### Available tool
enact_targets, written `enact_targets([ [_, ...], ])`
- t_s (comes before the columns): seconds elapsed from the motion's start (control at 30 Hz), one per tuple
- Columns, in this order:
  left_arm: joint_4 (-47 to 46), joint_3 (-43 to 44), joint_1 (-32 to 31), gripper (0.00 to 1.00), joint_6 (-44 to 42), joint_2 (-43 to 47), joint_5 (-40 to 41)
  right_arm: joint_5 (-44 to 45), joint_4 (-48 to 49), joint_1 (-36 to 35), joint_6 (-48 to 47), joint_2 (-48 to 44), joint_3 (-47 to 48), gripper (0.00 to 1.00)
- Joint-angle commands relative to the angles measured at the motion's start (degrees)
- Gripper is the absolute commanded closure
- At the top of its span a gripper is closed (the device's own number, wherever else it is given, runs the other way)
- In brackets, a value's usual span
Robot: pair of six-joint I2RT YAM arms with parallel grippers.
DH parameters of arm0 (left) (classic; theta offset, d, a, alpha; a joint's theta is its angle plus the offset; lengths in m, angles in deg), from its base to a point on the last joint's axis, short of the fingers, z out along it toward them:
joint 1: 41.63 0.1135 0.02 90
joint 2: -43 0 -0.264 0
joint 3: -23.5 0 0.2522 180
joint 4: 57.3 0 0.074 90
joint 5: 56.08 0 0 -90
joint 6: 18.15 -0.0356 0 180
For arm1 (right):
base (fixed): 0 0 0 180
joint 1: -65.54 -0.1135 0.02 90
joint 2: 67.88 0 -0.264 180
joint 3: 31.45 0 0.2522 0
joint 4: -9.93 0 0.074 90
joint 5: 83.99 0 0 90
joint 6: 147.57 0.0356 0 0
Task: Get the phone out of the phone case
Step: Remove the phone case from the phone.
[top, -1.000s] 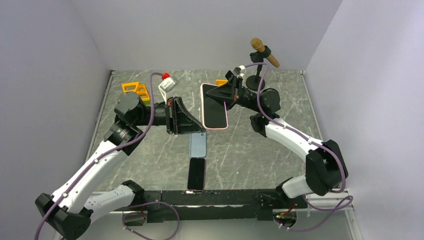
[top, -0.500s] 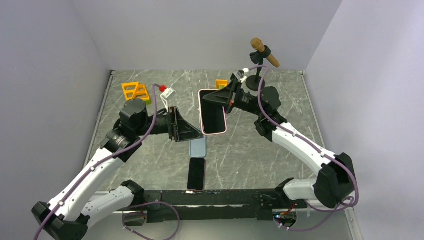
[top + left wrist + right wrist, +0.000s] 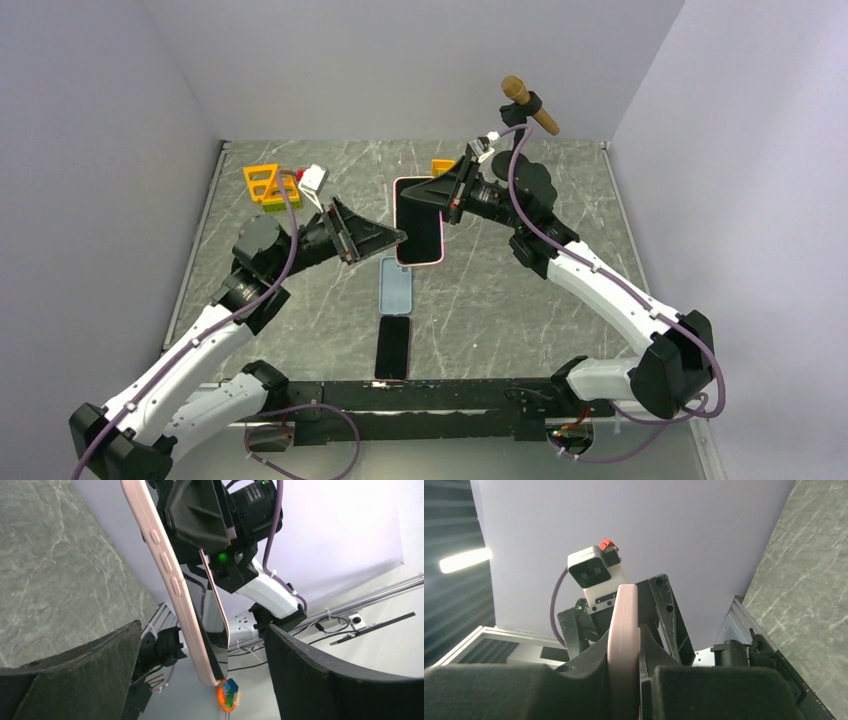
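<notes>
A phone in a pink phone case (image 3: 419, 222) hangs upright above the table's middle, its dark screen (image 3: 421, 226) facing the camera. My right gripper (image 3: 441, 194) is shut on its upper right edge; in the right wrist view the pink edge (image 3: 623, 625) sits clamped between the two pads, at my right gripper (image 3: 625, 680). My left gripper (image 3: 397, 238) is open at the phone's lower left. In the left wrist view its dark fingers (image 3: 75, 675) stand wide on either side of the pink case (image 3: 172, 582), touching nothing. The phone sits in its case.
A light blue phone-shaped item (image 3: 396, 290) and a black phone (image 3: 392, 347) lie on the table under the held phone. An orange toy (image 3: 270, 183) sits back left, a small orange block (image 3: 443, 167) and a wooden microphone on a stand (image 3: 528, 105) at the back.
My left gripper has opened from shut and tilted upward near the phone's lower left corner. My right gripper has carried the cased phone a little left and nearer.
</notes>
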Motion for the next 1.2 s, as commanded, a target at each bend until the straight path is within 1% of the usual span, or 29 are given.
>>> enact_targets([
  [0.0, -6.58, 2.74, -0.18, 0.11, 4.09, -3.81, -1.59, 2.59, -3.36, -1.07, -4.76, -2.03, 4.45, 1.00],
  [0.07, -10.88, 2.59, -0.21, 0.28, 6.16, -6.61, -5.85, 2.82, -6.18, -1.14, -6.83, -2.47, 5.54, 1.00],
  [0.13, -14.35, 1.85, -0.25, 0.44, 7.91, -8.27, -7.76, 2.16, -9.79, -1.20, -10.28, -2.55, 7.32, 1.00],
  [0.2, -16.40, 1.41, -0.18, 0.63, 8.31, -8.84, -8.76, 0.16, -14.14, -1.18, -14.31, -2.65, 9.31, 1.00],
  [0.27, -17.10, 1.96, 0.28, 0.85, 7.84, -9.57, -10.58, -4.15, -19.89, -0.29, -19.30, -2.32, 11.74, 1.00],
  [0.3, -16.80, 2.50, 0.70, 0.92, 7.46, -10.03, -11.82, -6.70, -24.29, 0.33, -22.26, -1.86, 13.25, 0.98],
  [0.33, -16.31, 3.15, 0.94, 0.98, 6.82, -10.35, -12.93, -9.06, -28.67, 1.17, -25.83, -1.41, 15.08, 0.93],
  [0.37, -15.36, 3.74, 1.22, 1.00, 6.23, -10.65, -14.33, -11.54, -33.32, 2.03, -29.24, -0.97, 16.78, 0.87],
  [0.43, -15.40, 4.82, 1.95, 1.00, 5.51, -11.79, -17.93, -17.13, -40.59, 4.15, -35.85, 0.14, 19.47, 0.73],
  [0.47, -15.63, 5.30, 2.25, 1.00, 5.47, -12.40, -20.00, -21.02, -42.64, 4.96, -38.08, 0.55, 20.08, 0.67],
  [0.53, -15.93, 6.37, 2.58, 1.00, 5.36, -13.52, -23.90, -27.94, -46.58, 6.27, -42.50, 2.16, 21.05, 0.60],
  [0.63, -14.68, 8.24, 2.66, 1.00, 4.11, -14.95, -29.45, -30.85, -59.94, 6.57, -53.25, 5.11, 26.91, 0.56],
  [0.7, -12.32, 9.35, 2.63, 1.00, 2.64, -15.31, -31.31, -32.23, -64.91, 6.57, -57.84, 7.14, 30.02, 0.56],
  [0.77, -12.16, 9.96, 2.60, 1.00, 2.65, -15.52, -32.30, -33.29, -66.27, 6.54, -59.99, 8.34, 32.05, 0.55],
  [0.87, -15.68, 9.54, 2.63, 1.00, 5.42, -16.14, -33.61, -35.27, -60.54, 5.84, -56.09, 8.70, 31.42, 0.55],
  [0.93, -17.64, 9.60, 2.60, 1.00, 6.87, -16.30, -34.05, -35.88, -56.79, 4.79, -53.33, 9.21, 30.72, 0.61],
  [1.0, -17.16, 10.31, 2.64, 1.00, 6.73, -16.28, -34.39, -35.91, -55.15, 3.16, -52.10, 10.00, 30.82, 0.71],
  [1.07, -13.22, 11.77, 2.67, 1.00, 4.41, -16.16, -34.50, -35.38, -54.22, 1.23, -51.25, 10.39, 31.26, 0.82],
  [1.13, -7.35, 13.72, 2.92, 1.00, -0.12, -15.72, -33.10, -34.12, -49.98, 0.10, -48.26, 9.89, 30.28, 1.00],
  [1.17, -4.09, 14.55, 3.35, 0.95, -1.90, -15.26, -31.66, -32.45, -47.52, 0.09, -46.31, 9.02, 29.21, 1.00],
])
